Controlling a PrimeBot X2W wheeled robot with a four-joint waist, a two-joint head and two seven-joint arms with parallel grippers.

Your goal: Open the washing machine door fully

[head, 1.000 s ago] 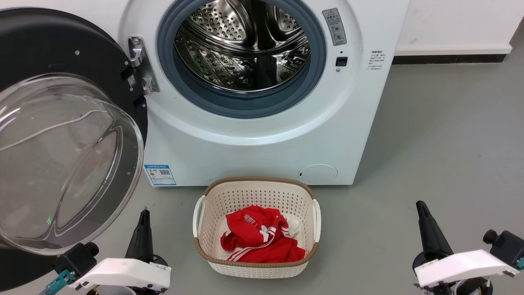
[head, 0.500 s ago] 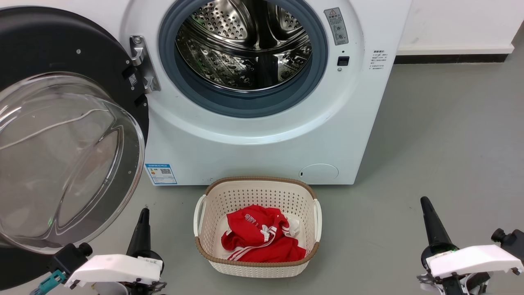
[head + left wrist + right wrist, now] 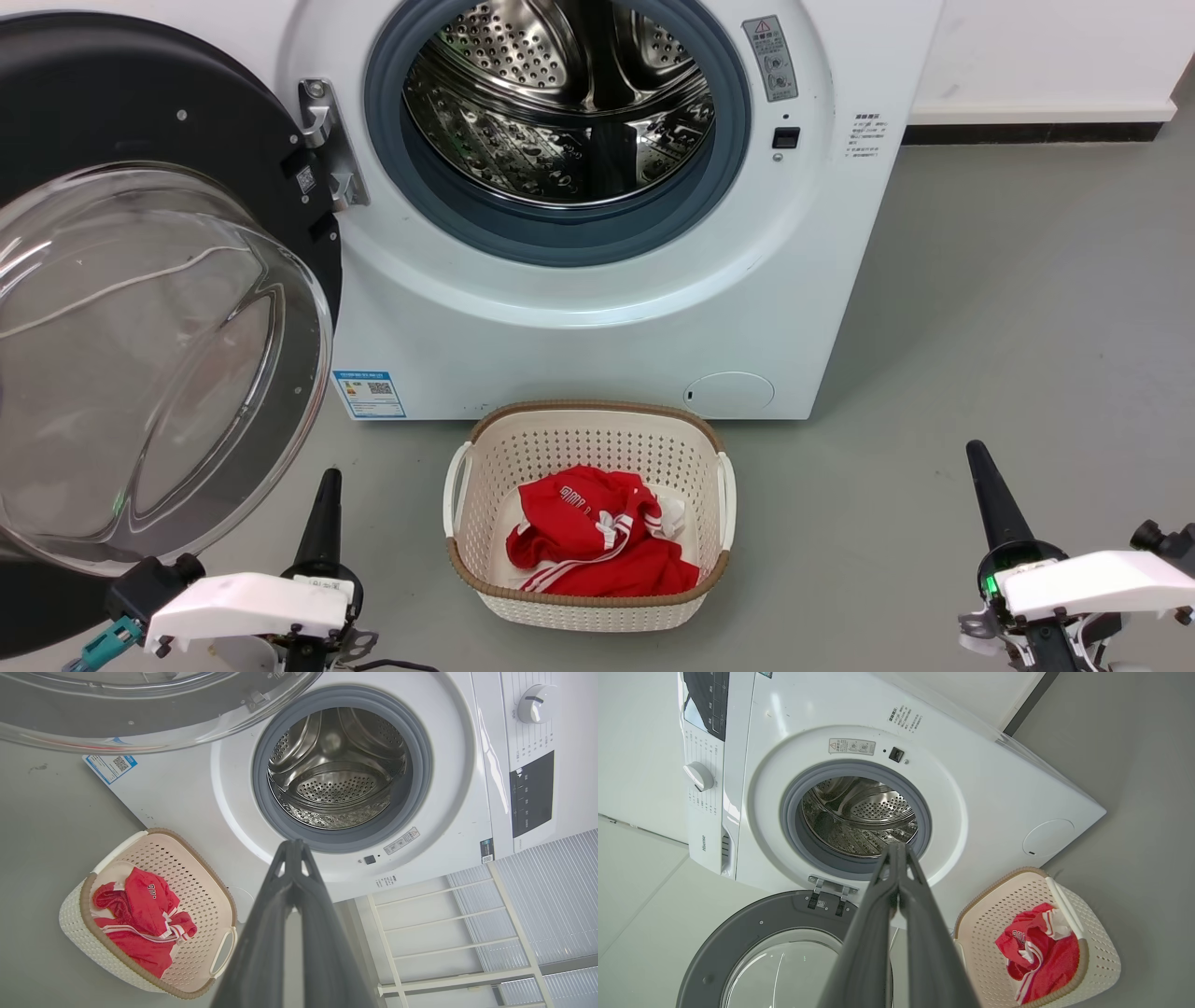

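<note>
Looking down from my head camera, I see the washing machine (image 3: 597, 317), a white front-loader standing on a grey floor (image 3: 1008, 299). The washing machine door (image 3: 159, 355), a black ring around a bulging clear glass bowl, is swung wide to my left on its metal hinge (image 3: 327, 140), well clear of the opening, with its inner side facing me. The grey gasket (image 3: 560, 238) and the perforated steel drum (image 3: 560, 103) are fully exposed. My left gripper (image 3: 328, 481) sits at the lower left, near the door's lower edge but apart from it. Its two dark fingers are pressed together tip to tip with nothing between them. My right gripper (image 3: 978, 457) sits at the lower right over the floor, well apart from the machine, and its fingers are also pressed together. Between the grippers, just in front of the machine, stands a cream perforated laundry basket (image 3: 588, 413) with a brown rim, holding a crumpled red garment (image 3: 597, 546) with white stripes. A blue label (image 3: 369, 394) sits low on the machine's front at left, and a small round cap (image 3: 728, 394) sits low at right.
</note>
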